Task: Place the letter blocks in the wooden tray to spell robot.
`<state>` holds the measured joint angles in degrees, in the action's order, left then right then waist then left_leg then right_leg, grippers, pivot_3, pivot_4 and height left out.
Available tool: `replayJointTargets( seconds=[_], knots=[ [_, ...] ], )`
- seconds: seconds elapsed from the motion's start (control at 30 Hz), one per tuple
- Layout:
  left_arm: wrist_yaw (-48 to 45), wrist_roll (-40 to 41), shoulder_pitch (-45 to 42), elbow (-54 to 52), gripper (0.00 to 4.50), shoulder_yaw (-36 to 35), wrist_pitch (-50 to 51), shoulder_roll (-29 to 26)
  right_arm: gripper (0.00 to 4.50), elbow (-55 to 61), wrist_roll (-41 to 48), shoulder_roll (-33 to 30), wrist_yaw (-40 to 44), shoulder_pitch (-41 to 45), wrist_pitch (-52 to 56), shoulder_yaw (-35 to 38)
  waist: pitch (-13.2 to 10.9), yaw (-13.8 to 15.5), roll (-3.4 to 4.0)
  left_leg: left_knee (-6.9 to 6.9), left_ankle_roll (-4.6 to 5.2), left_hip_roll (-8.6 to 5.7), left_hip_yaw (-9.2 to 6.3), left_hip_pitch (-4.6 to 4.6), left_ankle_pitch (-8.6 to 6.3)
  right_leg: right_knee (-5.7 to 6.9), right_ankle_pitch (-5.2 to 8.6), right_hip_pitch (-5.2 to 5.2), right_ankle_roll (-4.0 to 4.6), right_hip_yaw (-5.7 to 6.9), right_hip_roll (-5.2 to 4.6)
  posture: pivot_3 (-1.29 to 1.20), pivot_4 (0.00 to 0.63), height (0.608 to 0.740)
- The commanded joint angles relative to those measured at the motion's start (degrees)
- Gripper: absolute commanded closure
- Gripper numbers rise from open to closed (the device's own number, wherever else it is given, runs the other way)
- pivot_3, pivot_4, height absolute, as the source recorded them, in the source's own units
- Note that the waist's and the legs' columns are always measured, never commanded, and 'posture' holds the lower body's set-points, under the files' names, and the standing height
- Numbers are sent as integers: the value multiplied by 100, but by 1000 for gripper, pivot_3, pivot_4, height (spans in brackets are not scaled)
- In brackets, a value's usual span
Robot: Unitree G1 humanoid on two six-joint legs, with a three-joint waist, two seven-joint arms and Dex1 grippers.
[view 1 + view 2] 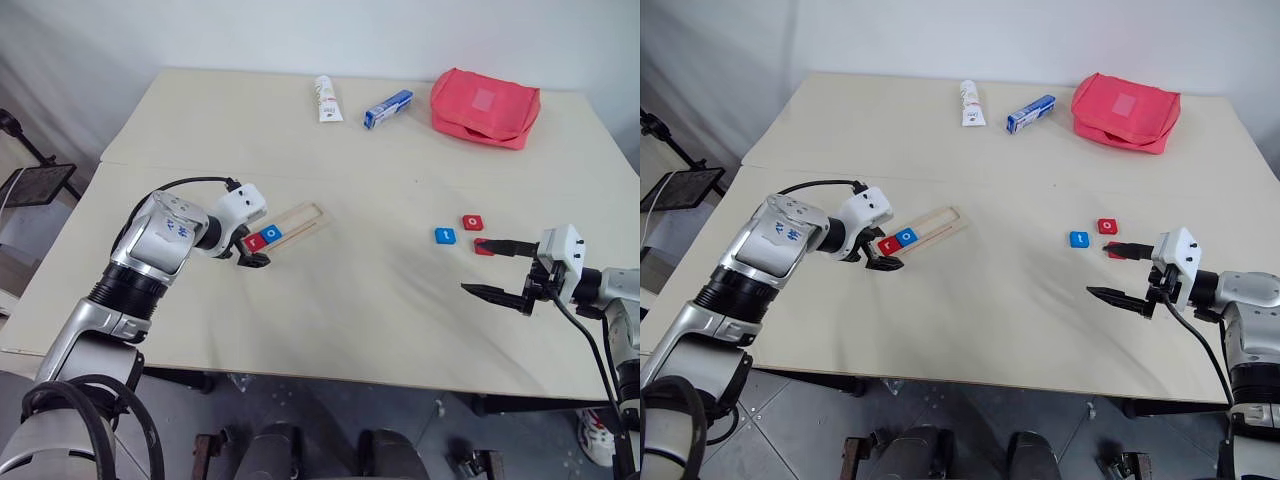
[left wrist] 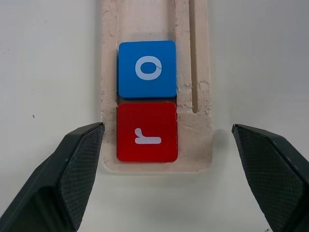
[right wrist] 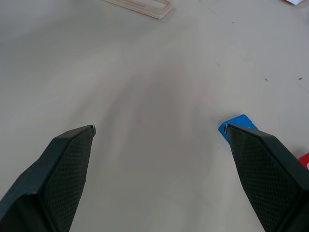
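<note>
The wooden tray (image 1: 306, 218) lies left of the table's middle. A red r block (image 2: 147, 131) sits at its near end, with a blue o block (image 2: 147, 69) touching it further along the groove. My left gripper (image 2: 166, 127) hovers open over that end, one finger on either side of the tray, gripping nothing. On the right lie a blue t block (image 1: 445, 236), a red o block (image 1: 472, 222) and a third red block (image 1: 483, 249), partly hidden behind a finger. My right gripper (image 1: 498, 268) stands open and empty just right of them.
At the back of the table lie a white tube (image 1: 327, 98), a blue-and-white box (image 1: 388, 108) and a red pouch (image 1: 485, 106). Bare tabletop stretches between the tray and the loose blocks. The table's front edge (image 1: 330, 372) runs well below both grippers.
</note>
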<state>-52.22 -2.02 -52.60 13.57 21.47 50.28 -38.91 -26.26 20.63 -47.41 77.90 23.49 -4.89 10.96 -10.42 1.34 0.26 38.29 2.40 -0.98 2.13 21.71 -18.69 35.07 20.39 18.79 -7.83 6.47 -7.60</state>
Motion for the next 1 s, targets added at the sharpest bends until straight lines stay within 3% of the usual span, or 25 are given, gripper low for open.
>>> replayJointTargets(
  seconds=[0.03, 0.2, 0.3, 0.5, 1.0],
  knots=[
    [-47, -91, -30, -255, 0, 11, 50, -90, 21, 22, 7, 3, -29, 109, -63, 16, 0, -2, 0, 0, 0, 0, 0, 0, 0, 0, 0, 0, 0, 0, 0, 0, 150, 740],
    [-59, -132, -201, -615, 0, -26, 432, -164, 21, -22, -18, 5, -12, 168, -61, -1, 0, -5, 0, 3, 0, 1, -2, 18, 0, 0, 0, 14, 0, 2, 1, 0, 150, 740],
    [-94, -159, -247, -881, 0, 46, 713, -256, 21, -79, -23, -12, 0, 234, -75, -40, 0, -7, 0, 41, 1, 1, -5, 78, 0, 44, 0, 84, 0, 2, 0, 0, 150, 740],
    [-21, -184, -363, -963, 0, 148, 1009, -353, 21, -219, -55, -12, 24, 390, -117, -118, 0, -4, -1, 55, 3, 2, -5, 82, -2, 58, 0, 89, 0, 1, 0, 0, 150, 740],
    [87, -317, -316, -96, 0, 278, 341, -95, 21, -326, -96, -24, 68, 499, -179, -128, -1, -2, -1, 62, 7, 1, -6, 85, -4, 64, 0, 89, 0, 2, 0, 0, 150, 740]
  ],
)
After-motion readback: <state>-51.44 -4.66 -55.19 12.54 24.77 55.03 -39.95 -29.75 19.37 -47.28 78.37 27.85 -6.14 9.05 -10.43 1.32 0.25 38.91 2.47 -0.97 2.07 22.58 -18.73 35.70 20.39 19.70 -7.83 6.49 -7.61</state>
